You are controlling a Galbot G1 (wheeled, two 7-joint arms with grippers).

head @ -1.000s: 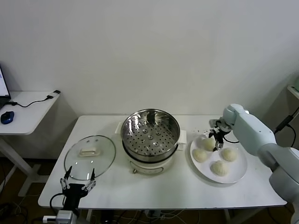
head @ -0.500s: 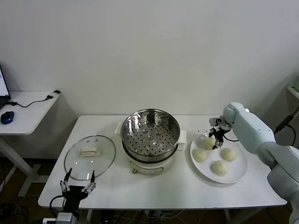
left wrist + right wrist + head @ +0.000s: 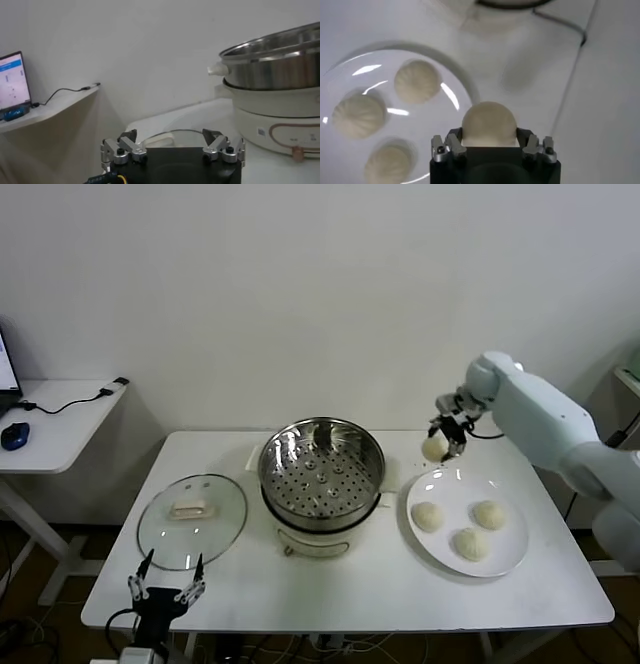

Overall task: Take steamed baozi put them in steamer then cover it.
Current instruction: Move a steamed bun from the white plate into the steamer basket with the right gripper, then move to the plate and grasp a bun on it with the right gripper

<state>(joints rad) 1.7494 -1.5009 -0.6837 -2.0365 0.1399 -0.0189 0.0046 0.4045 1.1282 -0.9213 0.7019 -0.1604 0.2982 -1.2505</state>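
My right gripper [image 3: 440, 441] hangs above the table between the steamer and the plate, shut on one cream-white baozi [image 3: 434, 448], which fills the jaws in the right wrist view [image 3: 488, 124]. Three more baozi [image 3: 428, 516] [image 3: 489, 514] [image 3: 469, 543] lie on the white plate [image 3: 505, 563] at the right. The steamer [image 3: 322, 467], a shiny steel pot with a perforated tray on a white base, stands uncovered at the table's middle. My left gripper [image 3: 164, 588] waits open low at the table's front left edge, holding nothing.
The round glass lid [image 3: 192, 519] with a white handle lies flat on the table left of the steamer. A white side desk [image 3: 60, 419] with a blue mouse and a cable stands far left. A cable hangs from my right wrist.
The right gripper has closed on one baozi from the plate and lifted it up and slightly toward the steamer. Three baozi are left on the plate. The left arm has not moved.
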